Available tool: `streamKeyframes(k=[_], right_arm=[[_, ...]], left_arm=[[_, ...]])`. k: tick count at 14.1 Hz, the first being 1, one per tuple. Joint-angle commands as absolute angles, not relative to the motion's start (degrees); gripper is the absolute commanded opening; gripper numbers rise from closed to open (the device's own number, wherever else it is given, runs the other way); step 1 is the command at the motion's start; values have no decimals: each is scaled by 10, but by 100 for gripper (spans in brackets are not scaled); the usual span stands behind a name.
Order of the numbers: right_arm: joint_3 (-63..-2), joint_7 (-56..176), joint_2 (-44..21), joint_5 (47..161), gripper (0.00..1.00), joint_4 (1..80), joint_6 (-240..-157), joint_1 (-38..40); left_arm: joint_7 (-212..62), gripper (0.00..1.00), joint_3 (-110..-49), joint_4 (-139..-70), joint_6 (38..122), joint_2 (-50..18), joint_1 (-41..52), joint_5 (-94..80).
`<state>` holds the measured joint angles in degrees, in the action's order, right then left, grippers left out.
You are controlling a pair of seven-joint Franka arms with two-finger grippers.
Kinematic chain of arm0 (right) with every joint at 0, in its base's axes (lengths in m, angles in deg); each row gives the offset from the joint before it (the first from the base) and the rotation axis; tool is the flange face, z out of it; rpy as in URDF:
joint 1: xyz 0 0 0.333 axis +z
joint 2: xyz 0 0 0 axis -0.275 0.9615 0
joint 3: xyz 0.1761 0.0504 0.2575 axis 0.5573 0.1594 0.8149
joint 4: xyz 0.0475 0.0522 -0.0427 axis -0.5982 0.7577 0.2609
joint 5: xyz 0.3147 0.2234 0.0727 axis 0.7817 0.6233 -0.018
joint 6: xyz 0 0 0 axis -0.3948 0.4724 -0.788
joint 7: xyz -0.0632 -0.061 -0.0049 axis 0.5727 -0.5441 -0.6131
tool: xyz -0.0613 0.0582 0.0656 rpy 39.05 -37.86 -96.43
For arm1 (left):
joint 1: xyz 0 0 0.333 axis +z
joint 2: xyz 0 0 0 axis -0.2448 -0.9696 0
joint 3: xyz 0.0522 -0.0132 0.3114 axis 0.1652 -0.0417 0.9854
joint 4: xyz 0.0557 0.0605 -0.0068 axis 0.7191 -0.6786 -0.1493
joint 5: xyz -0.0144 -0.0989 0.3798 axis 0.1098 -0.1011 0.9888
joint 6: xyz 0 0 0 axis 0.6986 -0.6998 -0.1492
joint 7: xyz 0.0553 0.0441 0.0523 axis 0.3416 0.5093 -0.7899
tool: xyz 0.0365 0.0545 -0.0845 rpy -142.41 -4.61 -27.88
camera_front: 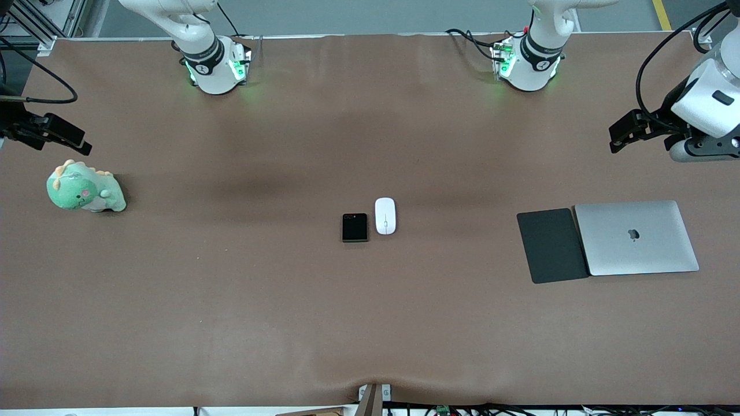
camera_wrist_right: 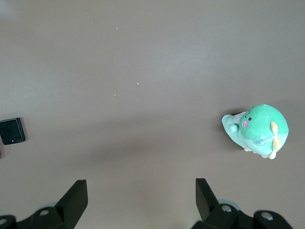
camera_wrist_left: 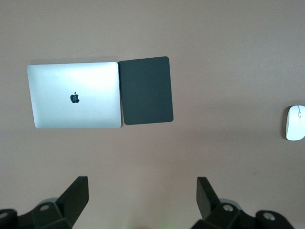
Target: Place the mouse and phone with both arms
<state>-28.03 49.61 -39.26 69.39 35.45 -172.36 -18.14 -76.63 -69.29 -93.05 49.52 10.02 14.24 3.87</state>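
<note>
1. The right gripper (camera_front: 58,136) hangs in the air at the right arm's end of the brown table (camera_front: 231,300), its fingers (camera_wrist_right: 76,195) spread wide with nothing between them. It is over bare cloth, just above a green plush dinosaur (camera_front: 85,188) that sits on the table.
2. The phone (camera_front: 354,227) lies flat near the middle of the table, black and folded, camera dots on the edge turned toward the robots' bases. It is well apart from the right gripper; in the right wrist view it shows only at the rim of the picture.
3. The mouse (camera_front: 385,216) lies just beside the phone, on the side toward the left arm's end, white and lengthwise. The two are close but I can't tell if they touch.
4. A dark grey mat (camera_front: 552,245) lies toward the left arm's end, edge to edge with a closed silver laptop (camera_front: 636,237).
5. The left gripper (camera_front: 627,133) hangs above the table at the left arm's end, over the cloth near the laptop, fingers (camera_wrist_left: 78,193) wide apart and empty. The mouse is well apart from it.
</note>
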Motion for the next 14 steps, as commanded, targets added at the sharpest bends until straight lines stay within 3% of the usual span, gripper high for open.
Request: streamKeyframes(k=[1,14], right_arm=[[-281,486,-390,688,100,348,-1721,-178],[-281,487,-390,687,100,348,-1721,-178]], left_arm=[[-762,100,-694,-925,485,103,148,33],[-764,100,-694,-925,489,88,146,29]])
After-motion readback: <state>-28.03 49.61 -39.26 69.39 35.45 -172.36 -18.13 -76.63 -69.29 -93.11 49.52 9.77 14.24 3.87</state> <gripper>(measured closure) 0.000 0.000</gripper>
